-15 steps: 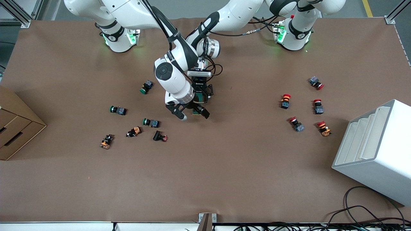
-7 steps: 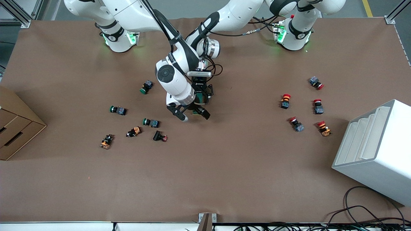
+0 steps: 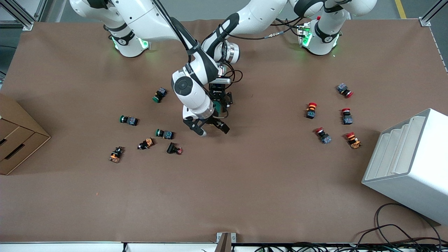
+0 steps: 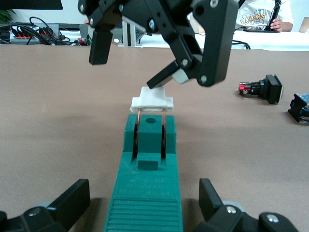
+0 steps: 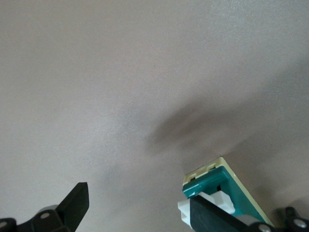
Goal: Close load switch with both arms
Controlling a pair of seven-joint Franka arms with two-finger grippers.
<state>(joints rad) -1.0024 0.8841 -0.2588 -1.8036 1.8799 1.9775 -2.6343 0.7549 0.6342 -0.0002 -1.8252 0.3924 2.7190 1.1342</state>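
Observation:
The load switch (image 3: 217,106), a dark green block, lies on the brown table at the middle. In the left wrist view its green body (image 4: 147,188) runs away from the camera, and its white lever (image 4: 152,100) stands raised at the end away from it. My left gripper (image 3: 218,109) is open, with a finger (image 4: 72,203) on each side of the body and a gap to it. My right gripper (image 3: 213,130) is open wide over the lever end. One of its fingertips (image 4: 166,78) hangs over the white lever (image 5: 212,203), and the green body (image 5: 231,188) shows beside it.
Green-capped buttons (image 3: 160,94) and orange ones (image 3: 146,143) lie toward the right arm's end. Red-capped buttons (image 3: 310,109) lie toward the left arm's end. A black and red button (image 3: 174,149) lies nearer the front camera. A white rack (image 3: 409,164) and a cardboard box (image 3: 17,136) stand at the table's ends.
My right gripper has shifted a little over the lever end of the switch and now covers that end. My left gripper has not moved.

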